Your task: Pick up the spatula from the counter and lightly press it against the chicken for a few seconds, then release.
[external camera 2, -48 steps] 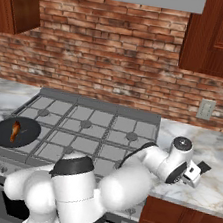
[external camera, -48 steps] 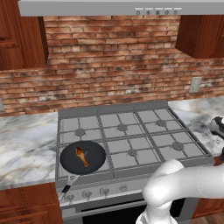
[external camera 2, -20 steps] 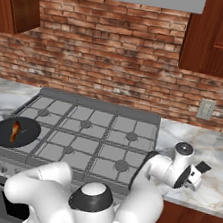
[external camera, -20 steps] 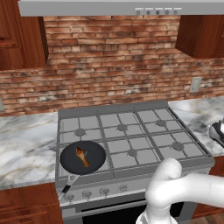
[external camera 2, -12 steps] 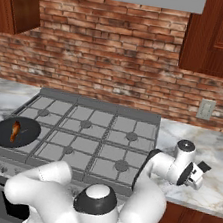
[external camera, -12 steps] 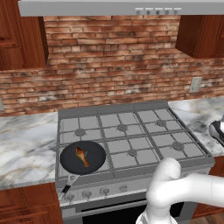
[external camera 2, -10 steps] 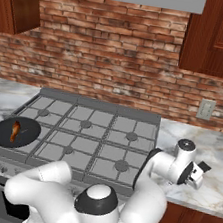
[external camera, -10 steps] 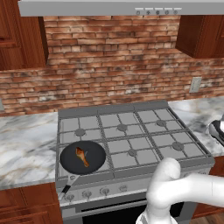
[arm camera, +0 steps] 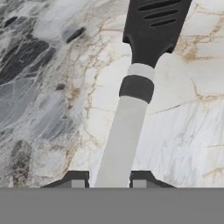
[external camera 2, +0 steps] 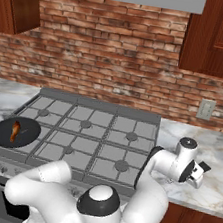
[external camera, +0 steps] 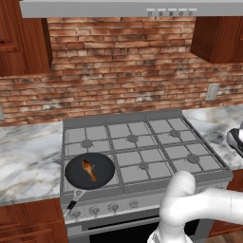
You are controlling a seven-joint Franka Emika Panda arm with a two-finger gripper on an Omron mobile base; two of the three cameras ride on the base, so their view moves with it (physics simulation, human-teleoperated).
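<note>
A spatula lies on the marble counter; its grey handle (arm camera: 122, 131) runs up the hand view to a slotted black blade (arm camera: 155, 26). My gripper (arm camera: 108, 180) is shut on the low end of that handle, one fingertip (arm camera: 78, 180) pressed to each side. The hand (external camera 2: 188, 168) hangs low over the counter right of the stove. At the stove's front left corner, a browned chicken piece (external camera: 88, 169) (external camera 2: 15, 130) rests in a black pan (external camera: 71, 173) (external camera 2: 1, 136).
The grey gas stove (external camera: 142, 152) with its grates lies between the pan and the counter to the right (external camera 2: 208, 191). My own white arm (external camera 2: 95, 202) fills the foreground in front of the stove. A brick wall and wall outlet (external camera 2: 205, 109) stand behind.
The fingers have closed in from wide apart onto the spatula handle. The hand has barely shifted over the right counter; pan and chicken have stayed put.
</note>
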